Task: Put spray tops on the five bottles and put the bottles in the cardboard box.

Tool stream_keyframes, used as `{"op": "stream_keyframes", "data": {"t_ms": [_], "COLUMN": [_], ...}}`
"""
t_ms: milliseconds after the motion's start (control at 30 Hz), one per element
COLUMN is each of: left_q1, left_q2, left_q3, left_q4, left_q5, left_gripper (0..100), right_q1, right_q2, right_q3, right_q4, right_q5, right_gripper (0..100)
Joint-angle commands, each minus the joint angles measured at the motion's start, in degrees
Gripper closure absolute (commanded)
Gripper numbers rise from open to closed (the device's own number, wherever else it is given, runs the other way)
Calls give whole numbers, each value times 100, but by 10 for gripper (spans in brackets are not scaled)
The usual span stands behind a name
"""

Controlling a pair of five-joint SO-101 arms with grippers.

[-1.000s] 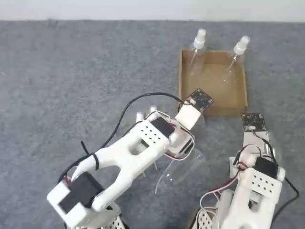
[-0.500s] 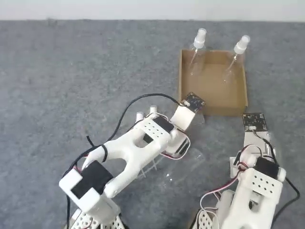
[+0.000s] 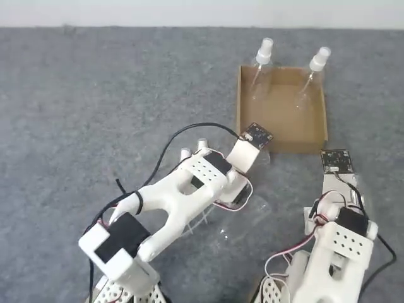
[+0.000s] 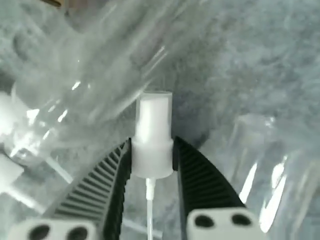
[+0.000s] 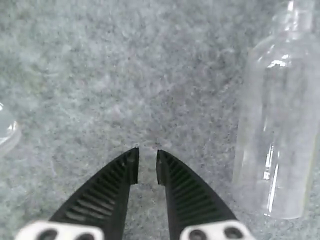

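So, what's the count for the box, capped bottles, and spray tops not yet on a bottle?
cardboard box: 1
capped bottles: 2
spray tops off bottles: 3 (one gripped, two loose)
Total: 6

One brown open-topped cardboard box [image 3: 297, 146] sits on the grey worktop [image 3: 95, 95]. Two clear plastic bottles capped with white sprayers [image 3: 260, 72] stand inside the box, against its far wall. Outside the box, on its near side, are two loose white plastic spray tops [image 3: 202, 145] and at least two uncapped clear bottles [image 3: 246, 218]; their exact number is unclear. Two white robot arms [image 3: 183, 196] are also on that near side.
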Motion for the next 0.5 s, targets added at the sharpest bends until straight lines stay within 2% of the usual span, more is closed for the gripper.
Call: {"op": "stream_keyframes", "data": {"t_ms": [0, 100, 167, 333, 467], "left_q1": [-44, -114, -431, -2084, -3253], "left_q2": [-1037, -1793, -2251, -3112, -3138], "left_q3": [-321, -312, -338, -541, -620], "left_q4": [686, 1064, 1196, 1222, 1108], "left_q5": [0, -18, -158, -457, -510], "left_gripper": [942, 942, 942, 938, 938], "right_q1": [66, 66, 66, 66, 66], "right_q2": [-136, -136, -136, -136, -136], "right_q3": [-44, -44, -44, -35, -35], "right_q4": [-75, -75, -75, -66, -66], "right_q5": [-70, -70, -70, -70, -70], "right_gripper": [982, 982, 982, 982, 981]}}
